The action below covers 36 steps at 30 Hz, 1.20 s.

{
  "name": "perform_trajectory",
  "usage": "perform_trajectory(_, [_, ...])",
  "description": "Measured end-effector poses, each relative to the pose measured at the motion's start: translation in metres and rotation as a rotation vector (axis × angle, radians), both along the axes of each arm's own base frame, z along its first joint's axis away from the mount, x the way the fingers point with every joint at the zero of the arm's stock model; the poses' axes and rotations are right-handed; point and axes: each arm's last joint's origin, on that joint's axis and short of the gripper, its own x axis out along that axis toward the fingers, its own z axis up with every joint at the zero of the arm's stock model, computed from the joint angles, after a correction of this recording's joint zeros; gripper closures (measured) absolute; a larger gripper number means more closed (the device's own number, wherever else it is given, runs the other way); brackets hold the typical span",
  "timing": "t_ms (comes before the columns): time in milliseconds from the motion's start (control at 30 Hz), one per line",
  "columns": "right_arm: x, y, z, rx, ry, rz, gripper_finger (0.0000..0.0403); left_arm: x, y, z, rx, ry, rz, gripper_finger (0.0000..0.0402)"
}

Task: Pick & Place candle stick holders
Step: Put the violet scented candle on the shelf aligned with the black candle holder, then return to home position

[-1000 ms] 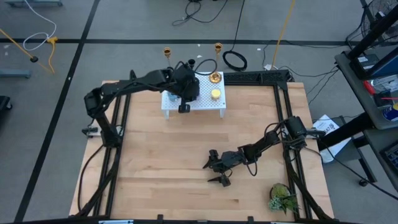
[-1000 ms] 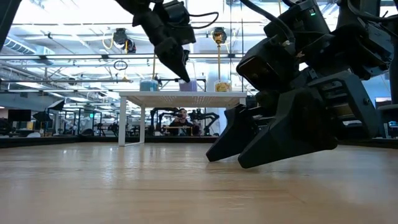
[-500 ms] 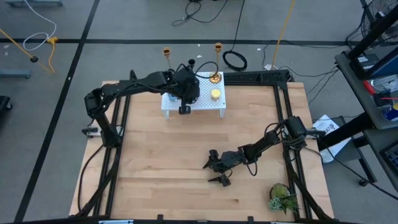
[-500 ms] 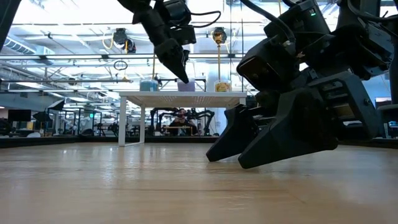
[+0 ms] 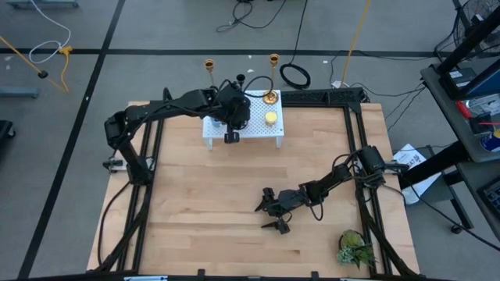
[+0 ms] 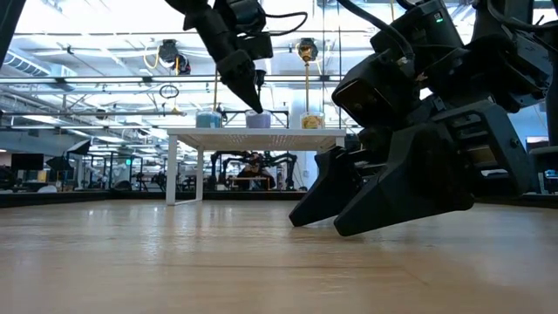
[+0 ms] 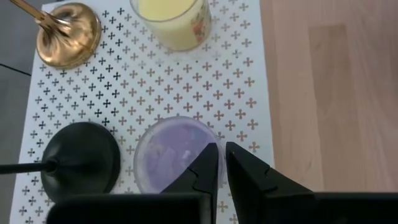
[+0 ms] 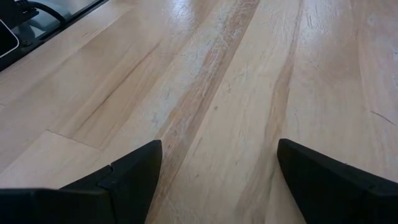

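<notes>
A small white perforated stand point(image 5: 242, 131) sits at the table's far edge. On it are a purple cup point(image 7: 165, 152), a yellow cup point(image 5: 270, 118), a blue cup point(image 6: 209, 119), a gold stick's round base point(image 7: 67, 26) and a black holder's base point(image 7: 81, 158). The second gold stick's top point(image 5: 209, 65) shows behind my left arm. My left gripper point(image 5: 231, 131) is over the stand, shut on the purple cup. My right gripper point(image 5: 272, 217) is open and empty, low over the table's middle right. My left gripper pinches the purple cup's rim point(image 7: 216, 138) on the side toward the table's near edge. One finger point(image 7: 200, 174) is inside the cup and the other finger point(image 7: 252, 177) is outside. The fingers come from above, slanting down. The cup is upright, with its bottom at the stand's top point(image 6: 257, 127).
A green plant sprig point(image 5: 353, 248) lies at the table's near right corner. Bare wood spreads between the stand and my right gripper. Black frame rails point(image 5: 367, 140) run along the table's sides. Cables lie on the floor beyond the far edge.
My left gripper has stayed where it was. The purple cup has stayed in place on the stand, staying upright.
</notes>
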Motion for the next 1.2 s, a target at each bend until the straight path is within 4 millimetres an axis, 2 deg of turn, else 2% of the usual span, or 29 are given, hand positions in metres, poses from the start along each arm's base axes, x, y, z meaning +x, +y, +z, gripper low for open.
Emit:
perform_trajectory(133, [0.000,0.000,0.000,0.000,0.000,0.000,0.0089,0.000,0.000,0.000,0.001,-0.002,-0.001,0.0354])
perform_trajectory(400, [0.000,0.000,0.000,0.000,0.000,0.000,0.0089,0.000,-0.004,0.003,0.025,-0.002,0.006,0.0275])
perform_trajectory(500, [0.000,0.000,0.000,-0.015,-0.007,0.009,0.0089,-0.004,-0.014,0.014,0.042,-0.022,-0.008,0.0257])
perform_trajectory(600, [-0.002,-0.001,0.010,-0.046,-0.016,0.026,0.0089,-0.015,-0.027,0.036,0.072,-0.074,-0.031,0.0250])
perform_trajectory(667, [-0.003,-0.001,0.026,-0.065,-0.042,0.029,0.0089,-0.026,-0.037,0.053,0.086,-0.115,-0.047,0.0250])
perform_trajectory(800, [-0.013,-0.006,0.070,-0.101,-0.076,0.000,0.0089,-0.063,-0.062,0.089,0.071,-0.194,-0.040,0.0250])
perform_trajectory(967, [-0.039,-0.017,0.130,-0.172,-0.156,-0.049,0.0096,-0.116,-0.089,0.116,0.013,-0.224,-0.032,0.0250])
perform_trajectory(1067, [-0.057,-0.023,0.159,-0.189,-0.220,-0.050,0.0128,-0.144,-0.103,0.120,-0.014,-0.295,-0.053,0.0252])
perform_trajectory(1133, [-0.070,-0.027,0.175,-0.198,-0.248,-0.044,0.0160,-0.159,-0.113,0.111,-0.019,-0.323,-0.064,0.0262])
perform_trajectory(1200, [-0.083,-0.031,0.187,-0.210,-0.262,-0.052,0.0200,-0.171,-0.121,0.095,-0.004,-0.340,-0.065,0.0282])
